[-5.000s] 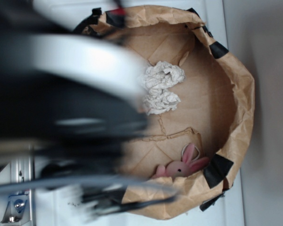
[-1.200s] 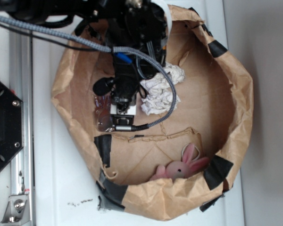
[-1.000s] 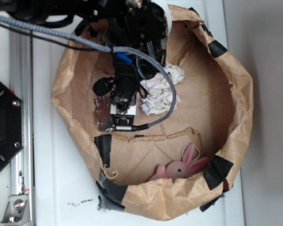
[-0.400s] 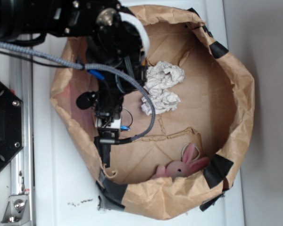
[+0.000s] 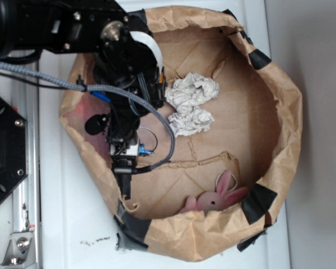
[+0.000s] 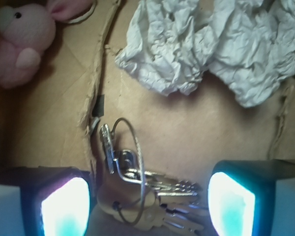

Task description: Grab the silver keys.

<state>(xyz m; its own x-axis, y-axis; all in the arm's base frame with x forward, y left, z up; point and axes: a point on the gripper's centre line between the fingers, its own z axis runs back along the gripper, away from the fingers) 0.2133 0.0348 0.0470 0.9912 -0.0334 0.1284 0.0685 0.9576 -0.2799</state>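
A wide brown paper bag [image 5: 280, 106] with rolled-down, black-taped edges lies open on the white table [image 5: 73, 224], and everything else sits in or over it. The black robot arm [image 5: 89, 33] reaches in over the bag's upper-left rim, a braided grey cable [image 5: 45, 78] trailing along it. The crumpled white paper ball [image 5: 191, 104] lies near the middle of the bag floor, just right of the arm. The pink plush bunny [image 5: 215, 197] rests against the bag's lower wall, well apart from the paper ball. The gripper [image 6: 148, 196] hangs by the bag's left wall with its jaws apart, one pad [image 6: 64, 206] on each side of the wrist view. The silver keys [image 6: 142, 189] lie between those pads on the bag floor, fanned on a thin wire ring [image 6: 130, 152] that stands up toward the paper ball; neither pad visibly touches them. In the exterior view only the ring's loop [image 5: 147, 137] and a shiny bit of the bunch show beside the gripper.
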